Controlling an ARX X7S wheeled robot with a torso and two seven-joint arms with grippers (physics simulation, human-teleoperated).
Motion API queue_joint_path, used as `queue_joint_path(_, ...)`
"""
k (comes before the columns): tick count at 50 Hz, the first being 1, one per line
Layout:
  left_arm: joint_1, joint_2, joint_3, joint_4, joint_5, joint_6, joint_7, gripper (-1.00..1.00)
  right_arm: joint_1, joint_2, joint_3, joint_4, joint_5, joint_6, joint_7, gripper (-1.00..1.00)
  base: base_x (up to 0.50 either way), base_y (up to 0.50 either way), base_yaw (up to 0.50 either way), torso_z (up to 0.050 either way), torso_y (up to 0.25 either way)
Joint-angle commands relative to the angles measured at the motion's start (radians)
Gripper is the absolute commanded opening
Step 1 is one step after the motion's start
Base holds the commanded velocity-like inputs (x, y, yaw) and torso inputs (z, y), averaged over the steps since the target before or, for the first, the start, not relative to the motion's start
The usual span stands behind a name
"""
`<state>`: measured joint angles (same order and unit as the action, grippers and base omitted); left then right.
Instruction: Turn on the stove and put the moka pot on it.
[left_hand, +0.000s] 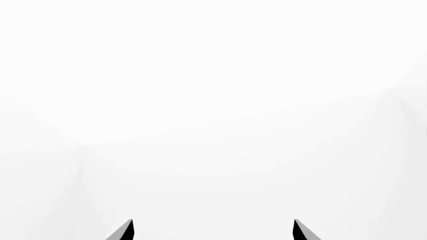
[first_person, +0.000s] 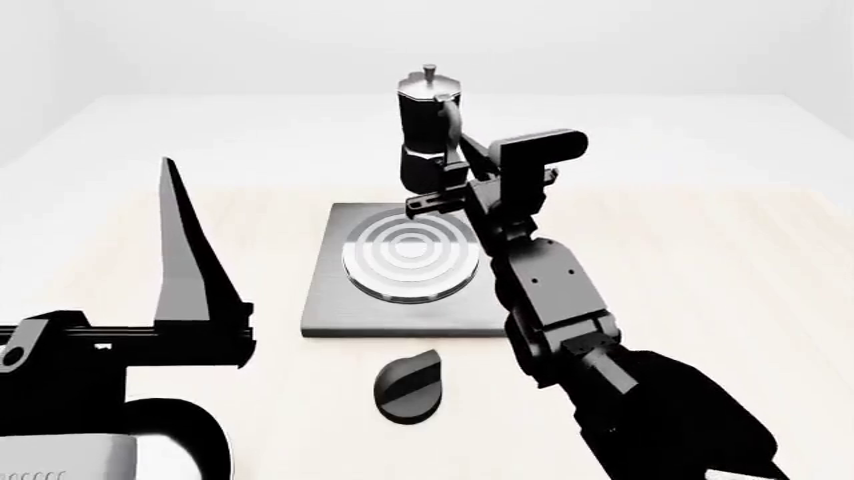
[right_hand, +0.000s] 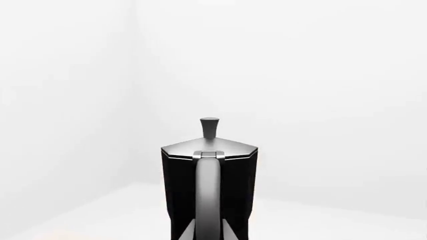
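- In the left wrist view, only two dark fingertips (left_hand: 127, 231) of the left gripper (left_hand: 212, 231) showed at the frame's edge, standing well apart with nothing between them, so the gripper was spread wide against a blank white background.
- No writing or label could be read there.
- In the head view, the stove (first_person: 400, 265), a grey square slab with raised concentric rings, lay on the pale table (first_person: 694, 260), and its separate round black knob (first_person: 408, 386) sat on the table just in front of the slab, nearer the robot.
- The moka pot (first_person: 427, 125) stood upright at or just beyond the slab's far edge; whether it rested on the table or was lifted could not be told.
- The right gripper (first_person: 447, 185) was at the pot's handle side, its arm crossing over the slab's right edge.
- The left arm rose at the near left, one finger pointing upward, away from everything.
- In the right wrist view, the pot's handle (right_hand: 208, 195) faced the camera squarely, the knobbed lid (right_hand: 209, 145) above; the fingertips showed at the bottom edge, closed on both sides of the handle, gripping it.
- No brand marks were legible.
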<state>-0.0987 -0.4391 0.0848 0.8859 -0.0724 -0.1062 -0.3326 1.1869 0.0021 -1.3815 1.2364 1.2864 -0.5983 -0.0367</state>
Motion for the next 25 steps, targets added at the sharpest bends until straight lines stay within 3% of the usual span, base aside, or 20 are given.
queue_joint_path(1,0.003,-0.005,0.008,-0.004,0.010,-0.005,-0.002,1.00,0.019,-0.002,-0.058,-0.017,0.056,-0.049,0.032,-1.00,0.00,0.00,0.00,0.000,0.000)
queue_joint_path(25,0.016,-0.005,0.014,-0.032,0.010,0.027,-0.008,1.00,0.006,-0.002,-0.119,-0.035,0.131,-0.131,0.015,-1.00,0.00,0.00,0.00,0.002,-0.107)
